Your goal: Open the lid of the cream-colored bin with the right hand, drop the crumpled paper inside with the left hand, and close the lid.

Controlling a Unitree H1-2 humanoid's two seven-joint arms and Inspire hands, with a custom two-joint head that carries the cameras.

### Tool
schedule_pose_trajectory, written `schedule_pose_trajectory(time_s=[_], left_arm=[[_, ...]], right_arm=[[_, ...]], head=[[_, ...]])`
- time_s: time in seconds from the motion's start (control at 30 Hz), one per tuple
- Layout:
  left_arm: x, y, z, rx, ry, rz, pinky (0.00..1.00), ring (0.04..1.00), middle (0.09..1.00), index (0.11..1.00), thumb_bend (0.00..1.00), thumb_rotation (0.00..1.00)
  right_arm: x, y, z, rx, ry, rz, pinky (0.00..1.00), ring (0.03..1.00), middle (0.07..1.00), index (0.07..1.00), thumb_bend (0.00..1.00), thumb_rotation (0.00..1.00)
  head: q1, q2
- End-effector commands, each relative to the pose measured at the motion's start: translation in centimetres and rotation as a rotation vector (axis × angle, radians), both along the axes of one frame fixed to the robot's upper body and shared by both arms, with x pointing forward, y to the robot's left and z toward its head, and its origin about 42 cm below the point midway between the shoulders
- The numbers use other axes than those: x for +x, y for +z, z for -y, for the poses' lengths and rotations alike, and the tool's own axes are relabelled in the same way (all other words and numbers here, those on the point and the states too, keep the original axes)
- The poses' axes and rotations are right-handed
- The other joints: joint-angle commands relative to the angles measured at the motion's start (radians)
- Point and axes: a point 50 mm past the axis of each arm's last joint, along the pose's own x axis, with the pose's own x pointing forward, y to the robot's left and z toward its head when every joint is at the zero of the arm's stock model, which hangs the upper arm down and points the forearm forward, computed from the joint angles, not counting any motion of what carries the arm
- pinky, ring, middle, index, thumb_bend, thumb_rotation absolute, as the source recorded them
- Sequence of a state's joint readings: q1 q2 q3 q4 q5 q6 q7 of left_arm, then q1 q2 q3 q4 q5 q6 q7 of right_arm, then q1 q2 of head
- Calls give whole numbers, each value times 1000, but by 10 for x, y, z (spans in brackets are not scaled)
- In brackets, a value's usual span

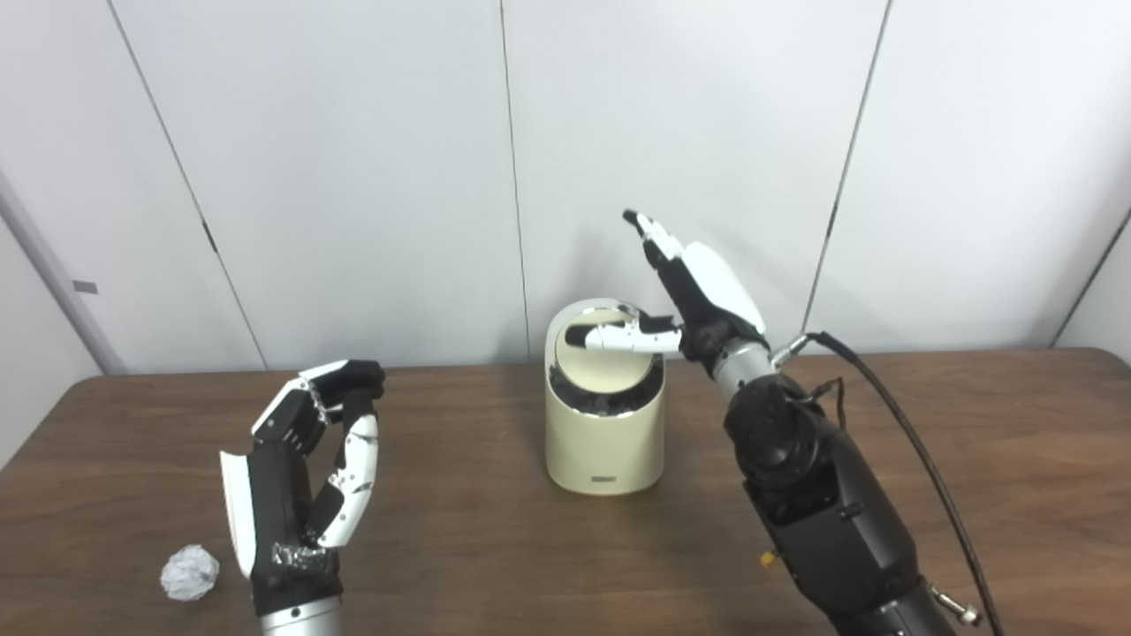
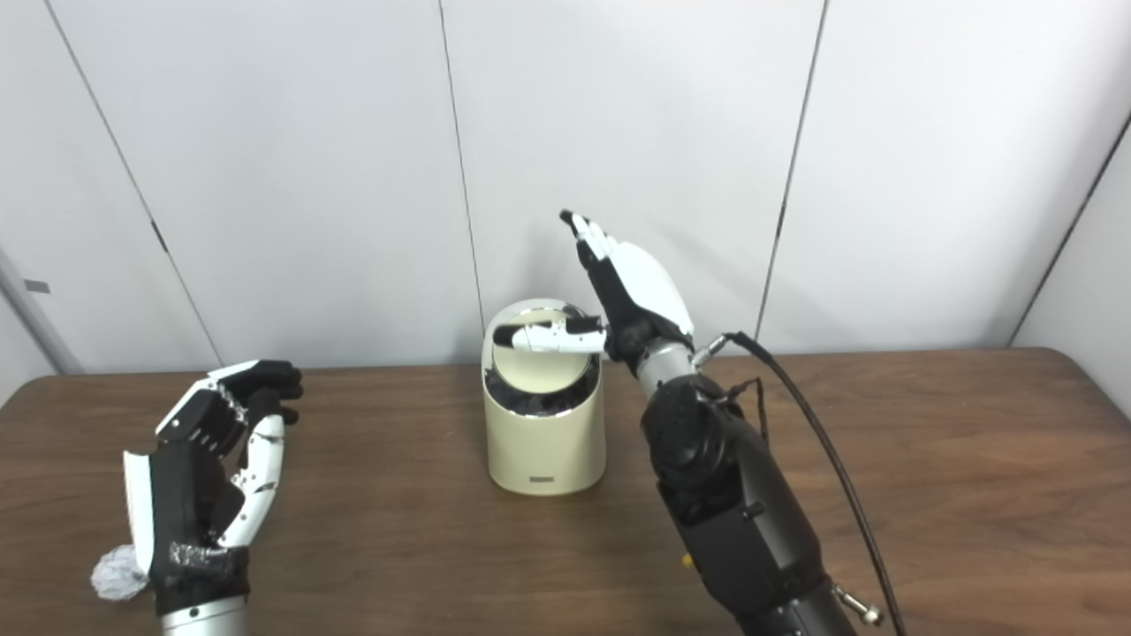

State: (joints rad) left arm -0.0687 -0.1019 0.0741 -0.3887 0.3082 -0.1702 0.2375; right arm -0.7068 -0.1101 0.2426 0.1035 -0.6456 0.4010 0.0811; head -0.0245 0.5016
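Cream-colored bin [image 1: 604,433] upright mid-counter [image 1: 972,442], lid [image 1: 601,349] closed, inside hidden. Right robot hand [image 1: 698,291] above bin's right rim, fingers spread, thumb across lid. Crumpled paper [image 1: 189,572] far left of bin. Left robot hand [image 1: 305,477] beside paper, half-curled, holding nothing.

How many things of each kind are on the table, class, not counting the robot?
Cream-colored bin: 1
Crumpled paper ball: 1
Total: 2
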Motion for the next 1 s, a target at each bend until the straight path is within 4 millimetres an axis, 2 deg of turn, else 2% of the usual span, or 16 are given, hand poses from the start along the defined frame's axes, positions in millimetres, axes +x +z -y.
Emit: schedule_pose_trajectory(time_s=[0.0,0.23,0.43,0.67,0.97], left_arm=[[2,15,5,7,-11,77,511,604,622,600,234,388],[1,16,5,10,-8,74,508,601,620,599,233,395],[0,16,5,5,-8,76,508,599,617,597,237,386],[0,16,5,10,-10,75,511,600,617,597,239,393],[1,17,6,9,-13,76,516,602,619,598,239,397]], right_arm=[[6,33,-9,6,20,122,957,1000,1000,980,974,525],[13,24,5,-15,1,108,946,1000,1000,987,909,564],[14,15,17,-77,-49,88,934,997,1000,980,915,564],[13,4,28,-85,-60,66,959,1000,1000,972,949,459],[14,-2,38,-126,-63,49,980,1000,1000,973,996,380]], head=[[-2,1],[-4,3],[-5,7],[-5,10],[-7,13]])
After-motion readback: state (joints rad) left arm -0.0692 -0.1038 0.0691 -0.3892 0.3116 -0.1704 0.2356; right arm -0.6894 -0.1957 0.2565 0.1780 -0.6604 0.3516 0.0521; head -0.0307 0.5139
